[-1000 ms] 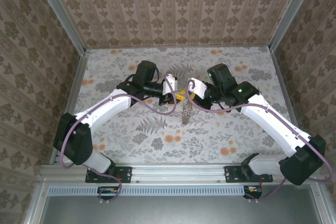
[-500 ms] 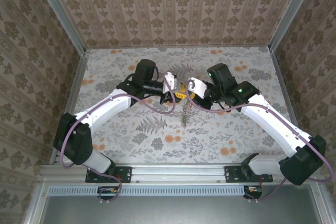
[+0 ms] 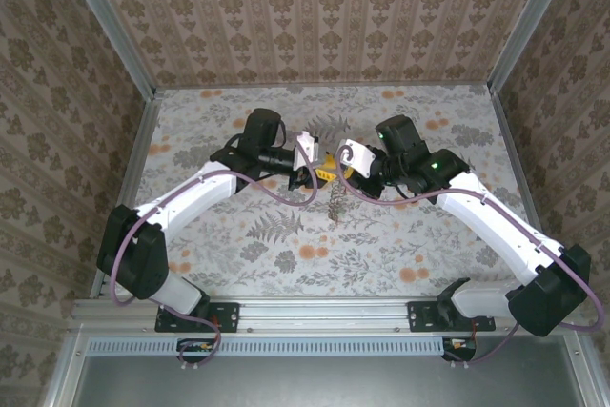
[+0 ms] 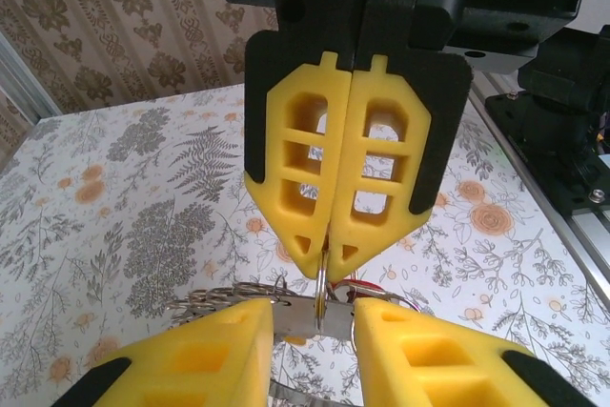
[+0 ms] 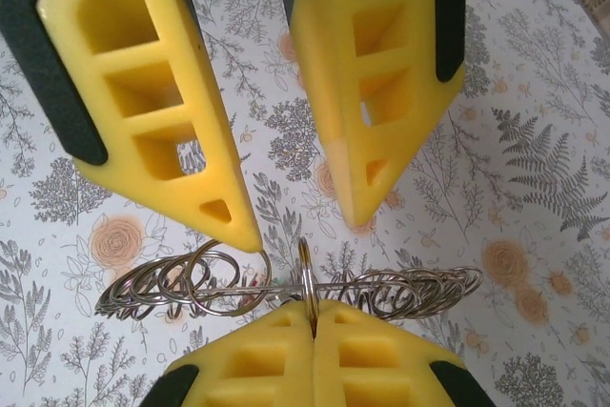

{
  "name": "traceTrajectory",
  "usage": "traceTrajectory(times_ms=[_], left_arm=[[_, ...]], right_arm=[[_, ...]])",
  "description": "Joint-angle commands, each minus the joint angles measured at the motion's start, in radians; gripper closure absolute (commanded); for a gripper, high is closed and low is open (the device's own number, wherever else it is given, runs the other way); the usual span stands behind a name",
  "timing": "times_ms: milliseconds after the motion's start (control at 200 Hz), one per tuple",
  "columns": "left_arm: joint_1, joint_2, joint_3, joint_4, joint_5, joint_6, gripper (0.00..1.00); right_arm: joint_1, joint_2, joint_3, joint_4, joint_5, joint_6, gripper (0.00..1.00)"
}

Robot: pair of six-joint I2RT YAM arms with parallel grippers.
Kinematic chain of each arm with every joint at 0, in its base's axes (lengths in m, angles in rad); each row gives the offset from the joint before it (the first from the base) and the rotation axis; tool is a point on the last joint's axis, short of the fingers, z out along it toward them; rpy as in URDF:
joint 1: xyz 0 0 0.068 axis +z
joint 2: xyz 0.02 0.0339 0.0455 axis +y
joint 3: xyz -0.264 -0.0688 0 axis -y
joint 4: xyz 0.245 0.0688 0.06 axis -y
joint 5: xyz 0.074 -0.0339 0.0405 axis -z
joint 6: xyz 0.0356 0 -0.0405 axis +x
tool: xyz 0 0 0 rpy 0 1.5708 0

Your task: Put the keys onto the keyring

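R gripper (image 5: 312, 312) was clamped shut on the keyring (image 5: 191, 285). L gripper (image 5: 305, 230) hung part-open, one tip touching it, gripping nothing.

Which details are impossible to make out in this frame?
- Top external: keyring and both fingertip contacts are too small.
- Left wrist: metal piece between left gripper fingers, cut by bottom edge; key or ring, gripped or not, unclear.
- Right wrist: right gripper fingers hide the lower part of the keyring loop they pinch.
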Motion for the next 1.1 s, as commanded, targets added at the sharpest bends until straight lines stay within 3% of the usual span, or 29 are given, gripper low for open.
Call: traceTrajectory(times_ms=[0, 265, 705, 995, 1095], left_arm=[[-0.004, -0.01, 0.018, -0.049, 0.051, 0.02, 0.72], [-0.009, 0.02, 0.044, -0.061, 0.047, 0.028, 0.74], [-0.011, 0.045, 0.063, -0.075, 0.059, 0.006, 1.0], [-0.008, 0.05, 0.058, -0.05, 0.089, -0.026, 1.0], [0.001, 0.037, 0.008, 0.08, 0.11, -0.109, 1.0]], right_arm=[[0.006, -0.01, -0.011, 0.068, -0.02, -0.007, 1.0], [0.006, -0.02, -0.016, 0.083, -0.045, 0.003, 1.0], [0.006, -0.1, -0.054, 0.182, -0.128, 0.041, 1.0], [0.005, -0.131, -0.103, 0.204, -0.109, 0.02, 1.0], [-0.006, -0.145, -0.172, 0.275, -0.087, 0.031, 0.9]])
